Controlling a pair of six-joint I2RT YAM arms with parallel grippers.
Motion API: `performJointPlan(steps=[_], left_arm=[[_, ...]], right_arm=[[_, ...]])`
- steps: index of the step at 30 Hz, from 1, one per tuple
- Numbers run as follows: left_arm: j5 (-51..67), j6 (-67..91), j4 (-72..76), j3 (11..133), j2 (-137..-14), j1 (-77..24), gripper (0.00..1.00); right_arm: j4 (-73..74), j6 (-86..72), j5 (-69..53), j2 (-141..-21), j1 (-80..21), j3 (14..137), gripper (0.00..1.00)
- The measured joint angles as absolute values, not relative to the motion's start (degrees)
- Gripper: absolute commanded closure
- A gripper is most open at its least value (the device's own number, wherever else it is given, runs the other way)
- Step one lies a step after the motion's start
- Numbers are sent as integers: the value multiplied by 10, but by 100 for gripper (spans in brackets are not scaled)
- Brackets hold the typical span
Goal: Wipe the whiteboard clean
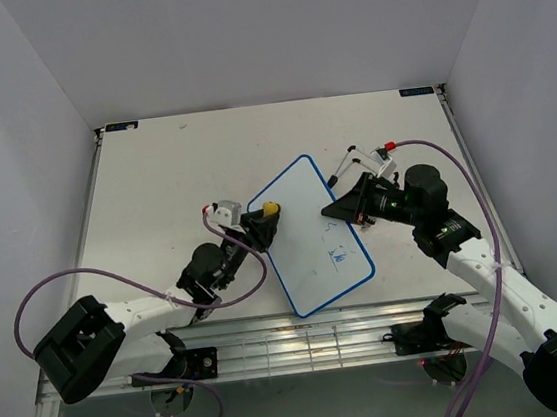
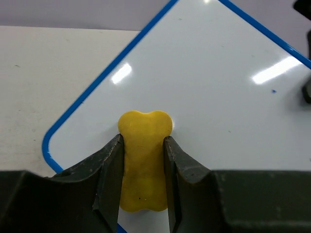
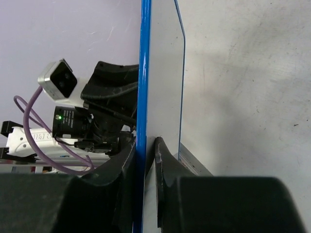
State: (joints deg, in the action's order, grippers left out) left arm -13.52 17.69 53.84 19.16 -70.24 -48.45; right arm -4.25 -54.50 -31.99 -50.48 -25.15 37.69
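Seen from above, a pale desk (image 1: 155,182) is boxed in by white walls. The whiteboard (image 1: 314,233), blue-rimmed, sits just right of the desk's centre, turned so its corners point roughly to 12, 3, 6 and 9 o'clock. Faint blue scribbles (image 1: 339,255) mark its surface toward 5 o'clock.

The left claw (image 1: 268,218) reaches in from 8 o'clock and is clenched around a small yellow peanut-shaped eraser (image 1: 272,209), gripped at its narrow waist. The eraser sits over the board's 10 o'clock corner, just inside the rim.

The right claw (image 1: 344,206) comes in from 4 o'clock and is clamped on the board's rim at about 2 o'clock, 1 finger on each face.

Purple cables (image 1: 37,296) loop beside both arms. A slotted metal rail (image 1: 304,341) runs along the desk's 6 o'clock edge, between the 2 arm bases.
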Motion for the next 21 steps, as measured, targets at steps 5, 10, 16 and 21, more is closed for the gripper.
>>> performJointPlan(steps=[5,10,16,21], left_arm=[[-124,172,587,141,-676,-550,100],[-143,148,608,122,-675,-641,100],[-188,109,635,121,-711,-723,100],[-236,76,652,139,-756,-767,100]], right_arm=[[-41,-548,-321,-507,-253,377,92],[-42,-554,-310,-517,-254,377,92],[-49,-566,-289,-531,-255,377,92],[-49,-566,-269,-532,-255,377,92]])
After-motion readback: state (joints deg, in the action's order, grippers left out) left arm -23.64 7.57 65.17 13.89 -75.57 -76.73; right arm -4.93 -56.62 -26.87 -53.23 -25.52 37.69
